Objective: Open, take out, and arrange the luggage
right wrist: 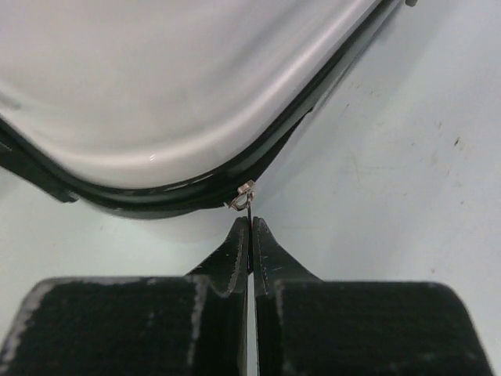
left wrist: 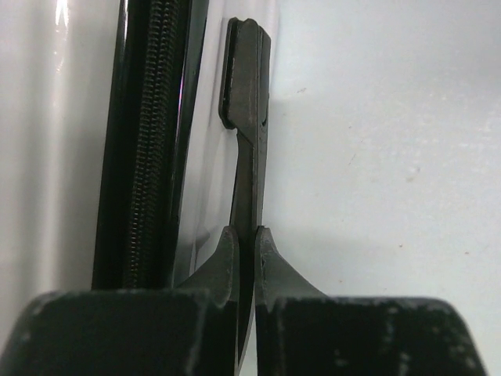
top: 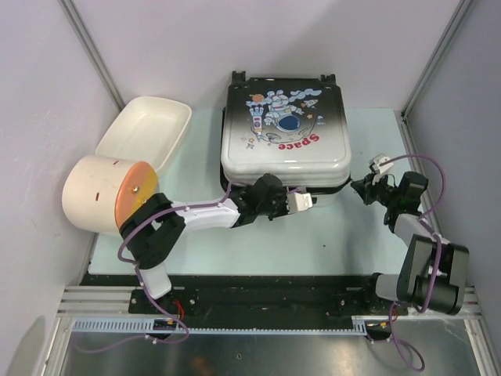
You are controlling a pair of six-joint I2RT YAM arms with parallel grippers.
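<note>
Left gripper (left wrist: 248,235): clamped on black carry handle (left wrist: 249,102). Right gripper (right wrist: 250,225): pinching metal zipper pull (right wrist: 245,194) (suitcase (top: 286,129) lying print-up).

Most of the luggage (right wrist: 156,78) cut off in both wrist views

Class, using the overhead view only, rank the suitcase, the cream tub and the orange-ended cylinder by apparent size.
Largest: suitcase, clearly.
Then cream tub and cylinder: they look about alike, and the cylinder rises nearer the camera, so unranked.
</note>
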